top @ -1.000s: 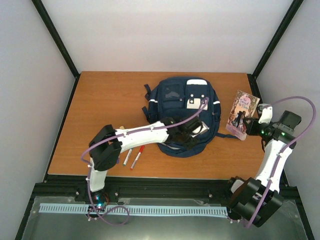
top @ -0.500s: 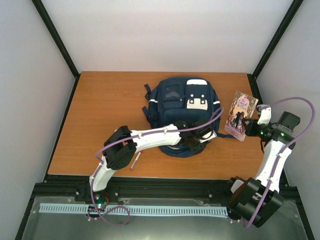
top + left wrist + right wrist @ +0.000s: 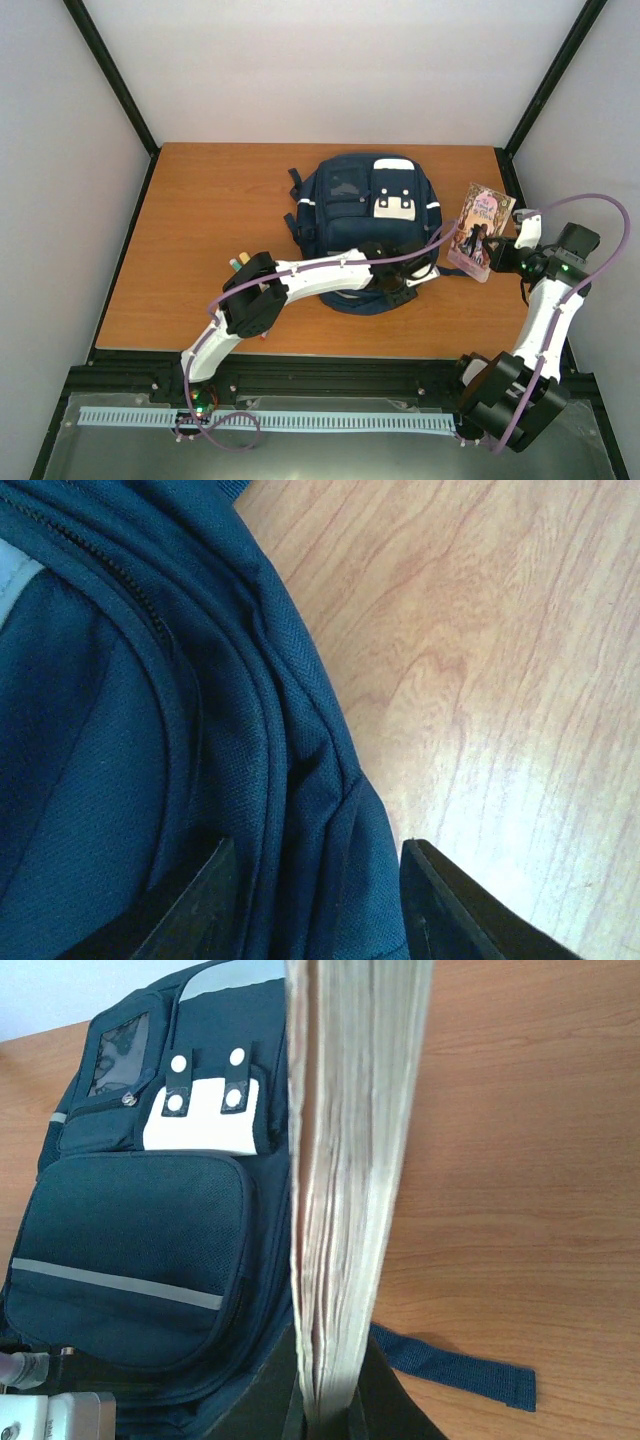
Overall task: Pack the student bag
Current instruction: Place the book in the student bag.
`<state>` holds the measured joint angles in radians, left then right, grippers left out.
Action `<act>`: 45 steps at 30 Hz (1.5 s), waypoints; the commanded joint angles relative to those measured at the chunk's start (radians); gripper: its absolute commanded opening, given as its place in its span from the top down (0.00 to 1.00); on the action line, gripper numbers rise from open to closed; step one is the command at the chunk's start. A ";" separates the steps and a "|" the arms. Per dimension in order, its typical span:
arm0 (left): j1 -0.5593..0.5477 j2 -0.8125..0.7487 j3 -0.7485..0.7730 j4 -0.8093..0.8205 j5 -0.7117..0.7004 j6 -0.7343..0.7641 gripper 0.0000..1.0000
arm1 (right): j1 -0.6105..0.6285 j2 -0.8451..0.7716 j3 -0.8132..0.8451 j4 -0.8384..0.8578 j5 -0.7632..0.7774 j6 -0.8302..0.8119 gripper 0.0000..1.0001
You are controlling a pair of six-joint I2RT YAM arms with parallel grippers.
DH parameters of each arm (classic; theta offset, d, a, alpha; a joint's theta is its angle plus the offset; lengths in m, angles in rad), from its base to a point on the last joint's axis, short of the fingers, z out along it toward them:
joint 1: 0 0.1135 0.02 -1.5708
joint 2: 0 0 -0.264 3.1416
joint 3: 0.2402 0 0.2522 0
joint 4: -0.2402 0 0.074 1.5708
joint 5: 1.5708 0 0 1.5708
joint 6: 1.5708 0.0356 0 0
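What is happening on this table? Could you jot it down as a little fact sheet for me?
Surface: wooden table
Student bag: navy, lying flat mid-table, pockets facing up
Left hand: at the bag's near edge, fingers either side of the fabric; grip unclear
Right hand: holding a book upright, right of the bag
Packing: book not yet inside

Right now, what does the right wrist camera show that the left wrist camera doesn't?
Only right wrist: the book's page edges, clamped in the right gripper, plus the pale patch and a loose strap end. Only left wrist: the left gripper straddling a fabric fold beside the zip. Both: the navy student bag on the wooden table.
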<state>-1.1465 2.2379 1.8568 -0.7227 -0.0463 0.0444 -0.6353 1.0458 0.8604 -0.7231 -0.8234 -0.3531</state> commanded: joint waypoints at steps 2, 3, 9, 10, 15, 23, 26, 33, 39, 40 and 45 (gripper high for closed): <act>-0.020 0.000 0.000 0.016 -0.112 0.041 0.52 | -0.009 0.009 0.000 0.008 -0.029 -0.013 0.97; -0.021 0.005 0.002 0.022 -0.159 0.037 0.52 | -0.010 0.011 0.000 0.008 -0.029 -0.013 0.97; -0.030 -0.039 -0.064 0.136 -0.335 0.025 0.53 | -0.008 0.017 0.002 0.008 -0.031 -0.011 0.97; -0.030 -0.042 -0.070 0.149 -0.358 0.027 0.53 | -0.010 0.018 0.002 0.008 -0.031 -0.010 0.97; -0.030 -0.003 -0.040 0.152 -0.432 0.043 0.60 | -0.010 0.023 0.003 0.007 -0.035 -0.010 0.97; -0.031 -0.028 -0.047 0.183 -0.479 0.032 0.88 | -0.009 0.024 0.002 0.008 -0.040 -0.008 0.97; -0.029 -0.049 -0.040 0.191 -0.502 0.037 0.98 | -0.010 0.030 0.005 0.006 -0.055 -0.003 0.97; 0.029 -0.131 0.035 0.161 -0.477 0.010 0.99 | -0.010 0.055 0.087 -0.045 -0.046 0.051 0.97; 0.101 -0.196 0.116 0.142 -0.418 -0.023 0.99 | -0.008 0.111 0.225 -0.201 -0.156 0.085 0.97; 0.108 -0.202 0.128 0.139 -0.413 -0.025 0.99 | -0.007 0.117 0.240 -0.222 -0.174 0.090 0.97; 0.132 -0.192 0.220 0.118 -0.398 -0.038 0.99 | -0.005 0.145 0.232 -0.304 -0.261 0.142 0.97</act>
<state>-1.0405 2.0716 1.9778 -0.6098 -0.4183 0.0387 -0.6365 1.1637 1.0897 -0.9142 -0.9718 -0.2596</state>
